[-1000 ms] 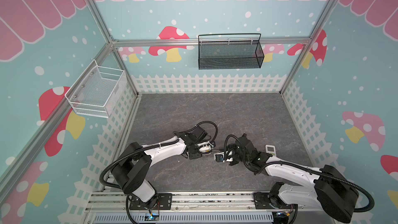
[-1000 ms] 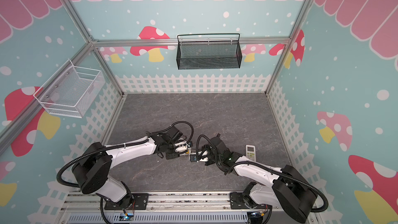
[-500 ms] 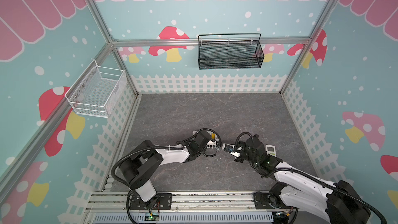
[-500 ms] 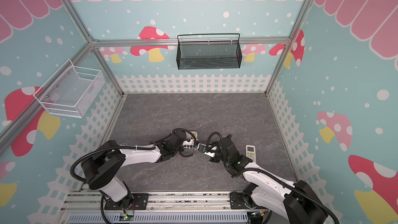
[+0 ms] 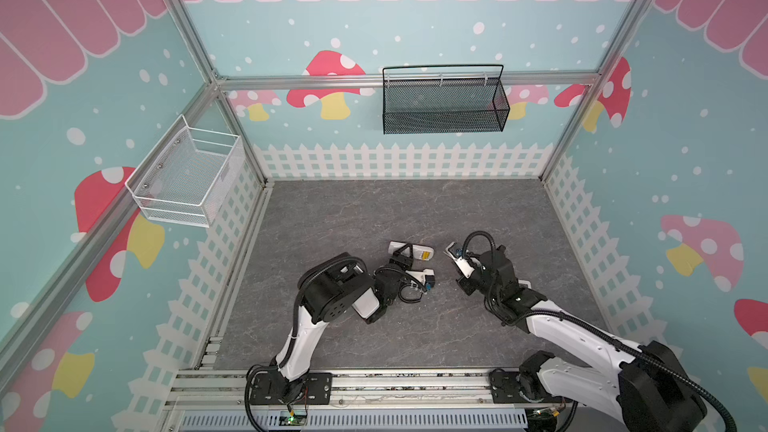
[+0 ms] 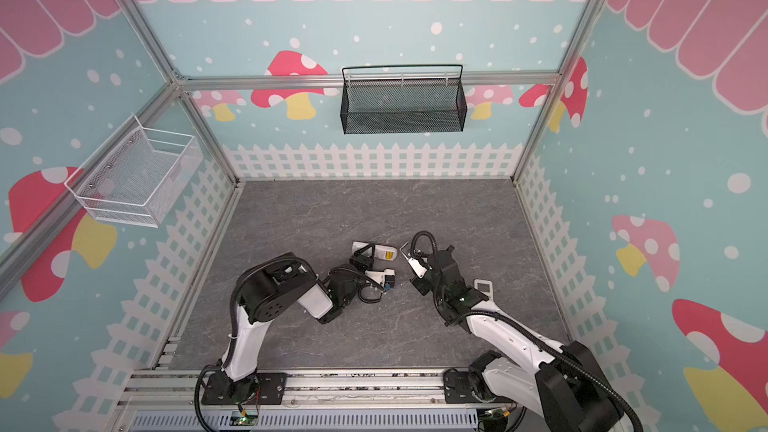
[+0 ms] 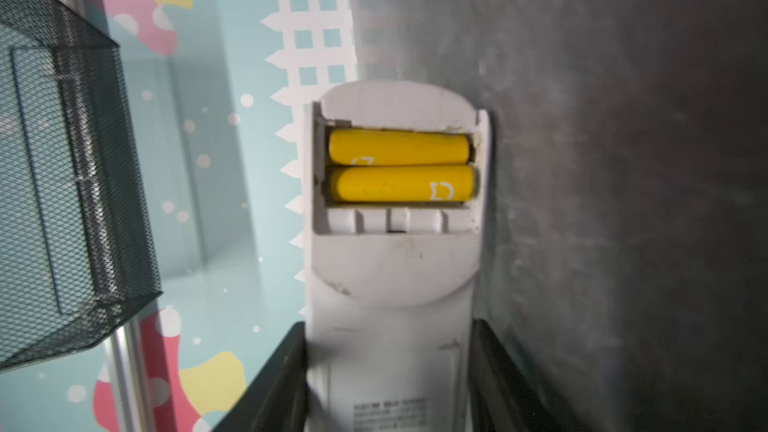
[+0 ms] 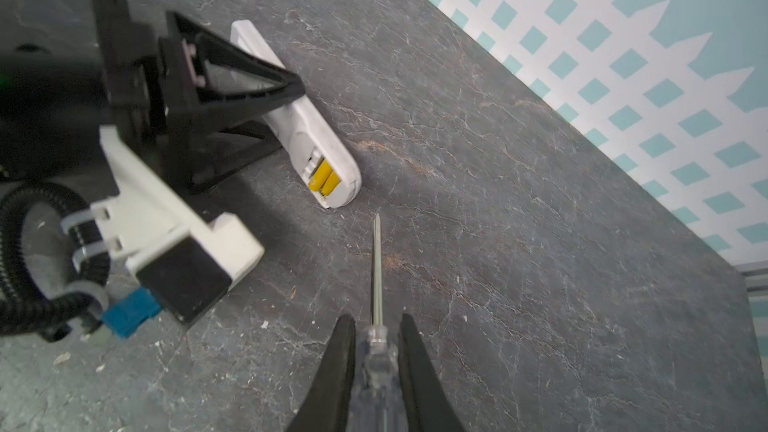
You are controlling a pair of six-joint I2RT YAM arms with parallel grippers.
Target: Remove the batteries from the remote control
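Right wrist: my right gripper [image 8: 377, 322] pinches clear-handled screwdriver [image 8: 377, 268], tip just short of two yellow cylindrical batteries [image 8: 325, 178], crosswise in white plastic remote [image 8: 299, 135] left gripper [image 7: 388, 326] clamps.

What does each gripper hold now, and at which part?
The left gripper holds the remote by the sides of its body, clear of the batteries. The right gripper holds the screwdriver by its clear handle.
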